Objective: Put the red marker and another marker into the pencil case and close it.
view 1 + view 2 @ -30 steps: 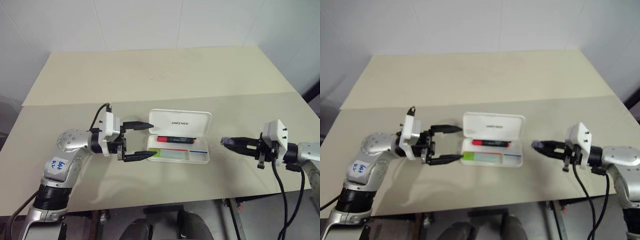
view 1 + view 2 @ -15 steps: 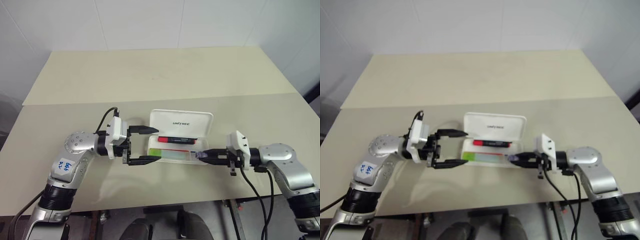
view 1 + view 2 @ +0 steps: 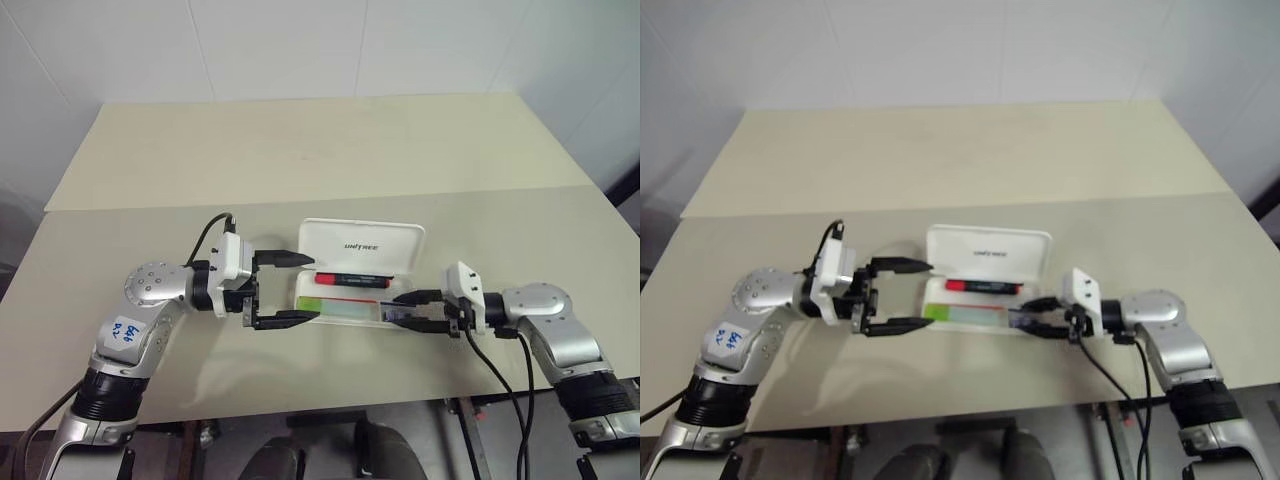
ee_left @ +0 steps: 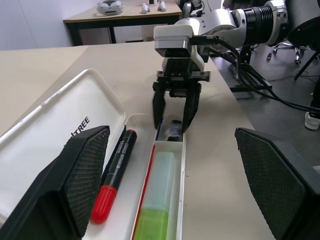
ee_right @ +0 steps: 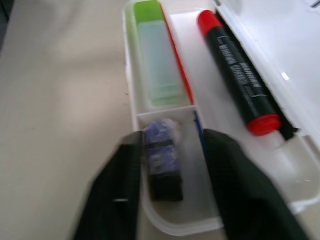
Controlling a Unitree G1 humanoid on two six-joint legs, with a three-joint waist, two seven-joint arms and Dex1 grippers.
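Note:
The white pencil case lies open mid-table with its "UNITREE" lid raised at the back. The red marker lies in the rear compartment. The other marker, pale green, lies in the front one. A small blue-and-black thing rests in the small end compartment. My right gripper is at the case's right end, open, with a finger on each side of that small thing. My left gripper stands open at the case's left end, one finger behind it and one in front.
The table is two beige boards with a seam running behind the case. Its front edge is close below both arms. A black cable hangs from the right wrist over that edge.
My right gripper came in leftward and down to the case's right end and went from shut to open. The small dark thing it carried now lies in the end compartment. My left gripper stayed put.

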